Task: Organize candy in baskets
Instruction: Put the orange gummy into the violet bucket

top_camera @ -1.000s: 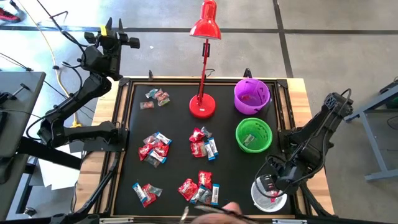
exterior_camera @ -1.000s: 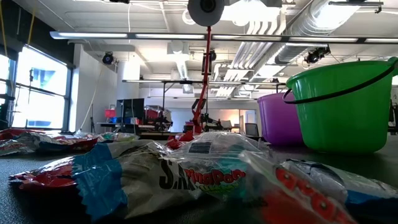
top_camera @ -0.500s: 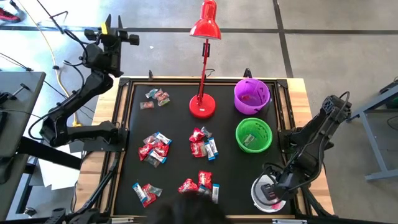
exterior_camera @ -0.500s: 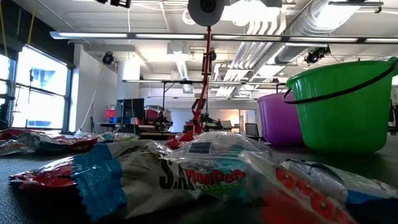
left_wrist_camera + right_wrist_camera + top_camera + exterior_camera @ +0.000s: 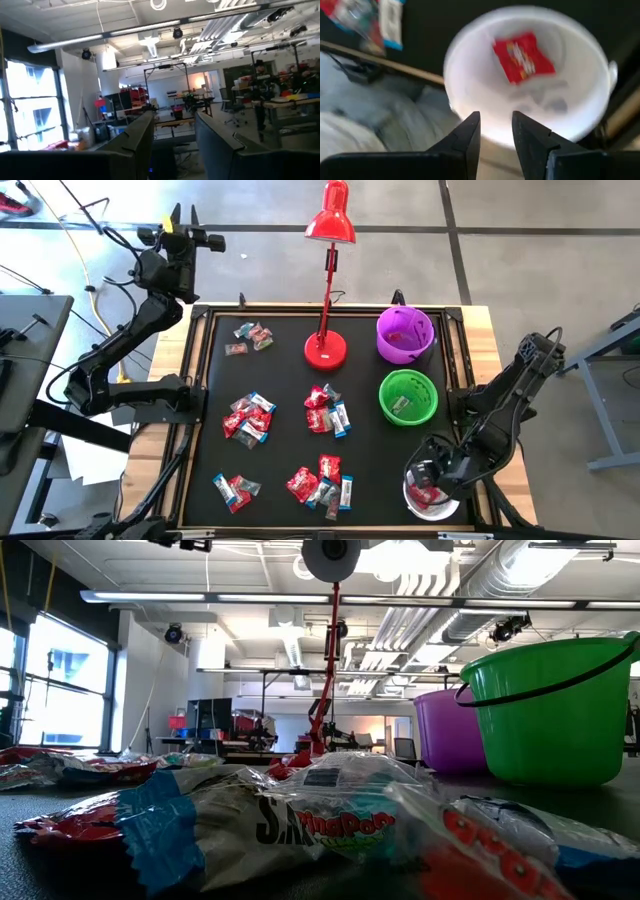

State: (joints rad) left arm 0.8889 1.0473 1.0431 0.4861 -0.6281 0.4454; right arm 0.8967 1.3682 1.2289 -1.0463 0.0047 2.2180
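High view puts the right gripper [image 5: 432, 478] over the white basket [image 5: 420, 505], which stands at the near right corner of the table [image 5: 290, 380]. Its two fingers [image 5: 468, 135] stand a little apart with nothing between them, and right wrist view shows one red candy [image 5: 523, 56] lying inside the white tub beneath them. Just beyond along the right edge stands the green basket [image 5: 408, 397], then the purple basket [image 5: 404, 334] near the far right corner, each holding something I cannot make out. A red desk lamp [image 5: 326, 348] stands near the far edge, its base just beside the purple tub. Loose candy [image 5: 246, 418] lies in clusters across the dark mat: one near the far left corner, two in the middle, two along the near edge. The left gripper [image 5: 187, 242] is raised beyond the table's far left corner, fingers apart and empty in its wrist view.
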